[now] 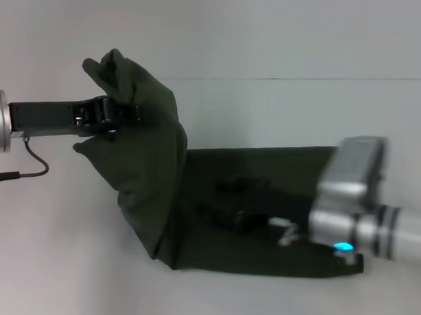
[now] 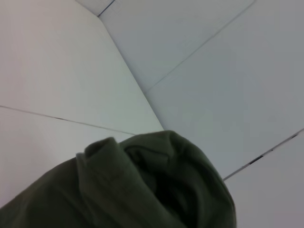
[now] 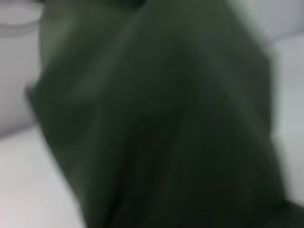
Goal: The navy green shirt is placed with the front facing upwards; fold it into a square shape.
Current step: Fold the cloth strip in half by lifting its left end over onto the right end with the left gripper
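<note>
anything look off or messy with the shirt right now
Nothing damaged. The shirt is uneven mid-fold: the left gripper holds one end bunched up off the table, cloth draping down in folds, while the rest lies flat. The right gripper is low over that flat part.

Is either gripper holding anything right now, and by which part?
The left gripper is shut on the navy green shirt, pinching a bunched end lifted off the table. The right gripper sits low over the shirt; it holds nothing.
</note>
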Available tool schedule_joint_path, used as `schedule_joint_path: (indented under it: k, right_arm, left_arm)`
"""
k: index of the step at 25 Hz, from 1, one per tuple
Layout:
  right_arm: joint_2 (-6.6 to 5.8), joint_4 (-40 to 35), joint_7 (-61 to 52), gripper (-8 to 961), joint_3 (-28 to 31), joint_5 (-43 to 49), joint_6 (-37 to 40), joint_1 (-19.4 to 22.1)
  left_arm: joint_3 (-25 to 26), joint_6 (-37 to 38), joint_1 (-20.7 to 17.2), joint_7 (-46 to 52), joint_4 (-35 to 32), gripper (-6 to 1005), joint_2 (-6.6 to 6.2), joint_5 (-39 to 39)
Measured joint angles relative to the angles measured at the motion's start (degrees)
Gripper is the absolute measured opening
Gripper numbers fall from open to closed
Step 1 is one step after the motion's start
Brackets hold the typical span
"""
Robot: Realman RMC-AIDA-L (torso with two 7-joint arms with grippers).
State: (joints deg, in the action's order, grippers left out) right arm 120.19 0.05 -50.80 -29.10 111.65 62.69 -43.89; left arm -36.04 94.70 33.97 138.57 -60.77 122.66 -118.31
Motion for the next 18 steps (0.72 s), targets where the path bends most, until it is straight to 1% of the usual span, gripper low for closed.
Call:
schedule_joint_path:
  k: [3, 6, 10, 13, 15, 18]
  right_arm:
    - [-0.09, -9.1, -5.1, 660, 0.3, 0.0, 6.6, 5.6]
    - [-0.42, -17.5, -9.0, 660, 1.4, -1.3, 12.2, 11.3]
    - [-0.58, -25.5, -11.6, 659, 3.1, -5.7, 16.8, 18.4]
    - [-0.64, -28.5, -12.6, 659, 3.7, -8.6, 17.7, 21.5]
    - [-0.66, -29.1, -12.7, 660, 4.4, -9.3, 17.7, 22.5]
    - [-0.66, -29.1, -12.6, 659, 5.1, -9.3, 17.5, 23.1]
  left_arm:
    - [0.0, -0.6, 0.4, 0.0, 0.2, 82, 0.36, 0.0]
    - [0.0, -1.6, 1.0, 0.0, 1.1, 82, 1.0, 0.0]
    - [-1.3, -3.4, 2.5, -0.3, 5.4, 82, 1.41, 1.2]
    - [-5.0, -6.2, 3.0, -1.4, 9.4, 83, 1.55, 4.7]
    - [-8.9, -9.3, 3.1, -2.4, 12.0, 83, 1.62, 7.9]
    - [-12.8, -13.0, 3.3, -3.6, 14.9, 83, 1.62, 12.0]
